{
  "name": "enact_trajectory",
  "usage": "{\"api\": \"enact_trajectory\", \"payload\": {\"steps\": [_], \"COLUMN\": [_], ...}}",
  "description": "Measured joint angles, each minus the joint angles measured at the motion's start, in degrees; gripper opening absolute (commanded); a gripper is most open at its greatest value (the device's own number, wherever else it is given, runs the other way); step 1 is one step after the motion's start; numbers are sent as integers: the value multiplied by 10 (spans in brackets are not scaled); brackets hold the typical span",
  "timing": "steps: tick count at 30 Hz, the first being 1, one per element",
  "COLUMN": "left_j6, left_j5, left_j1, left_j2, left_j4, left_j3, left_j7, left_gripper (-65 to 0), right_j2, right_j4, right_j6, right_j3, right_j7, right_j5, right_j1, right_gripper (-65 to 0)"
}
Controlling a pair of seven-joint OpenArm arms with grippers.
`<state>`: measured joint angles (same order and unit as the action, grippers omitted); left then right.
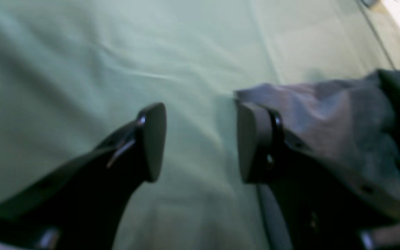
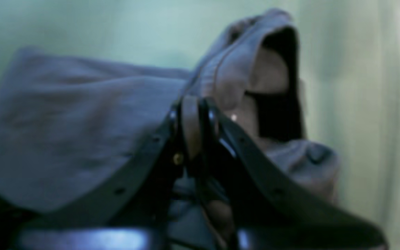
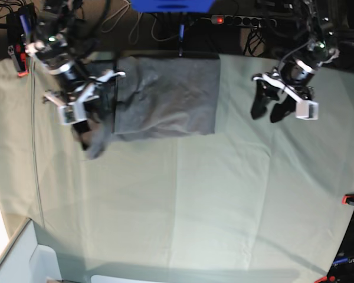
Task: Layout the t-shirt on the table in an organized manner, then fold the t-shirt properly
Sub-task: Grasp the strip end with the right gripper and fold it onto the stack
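Lying mostly flat near the far left edge of the pale grey-green cloth table (image 3: 224, 194), with the right gripper (image 2: 193, 114) clamped on the plain dark grey cotton t-shirt (image 3: 165, 97) and the left gripper (image 3: 272, 112) hanging spread and empty well apart, probably needing the right one alone to carry the held end over, folding the shirt.

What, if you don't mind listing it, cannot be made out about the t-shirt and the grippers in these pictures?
- Base view: the right gripper and arm cover the t-shirt at its near corner.
- Right wrist view: blur hides the fabric's seams; which part is pinched is unclear.
- Left wrist view: the left gripper is open; the frame's edge cuts the shirt off.
- Collar label: not visible anywhere.
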<state>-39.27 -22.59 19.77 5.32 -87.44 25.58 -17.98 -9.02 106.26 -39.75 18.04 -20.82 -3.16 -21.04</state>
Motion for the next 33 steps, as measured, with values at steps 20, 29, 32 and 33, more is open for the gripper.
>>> {"api": "enact_trajectory", "payload": {"steps": [20, 29, 32, 33], "left_j6": [-2, -2, -2, -2], "left_j5": [0, 0, 0, 0], "left_j1": [0, -16, -14, -14], "left_j2": [-4, -4, -4, -4], "left_j4": [2, 1, 1, 1], "left_j3": [164, 177, 177, 177], "left_j7": [-43, -54, -56, -56], "left_gripper": [-326, -326, -326, -326], "right_j2": [4, 5, 4, 4], "right_j4": [-78, -145, -145, -145], "right_j6": [1, 0, 1, 0], "right_j3": [-239, -259, -260, -260], "right_j7": [0, -2, 4, 3], "right_j5": [-5, -6, -6, -6], "right_j1": [47, 77, 79, 78], "right_gripper": [-650, -650, -601, -562]}}
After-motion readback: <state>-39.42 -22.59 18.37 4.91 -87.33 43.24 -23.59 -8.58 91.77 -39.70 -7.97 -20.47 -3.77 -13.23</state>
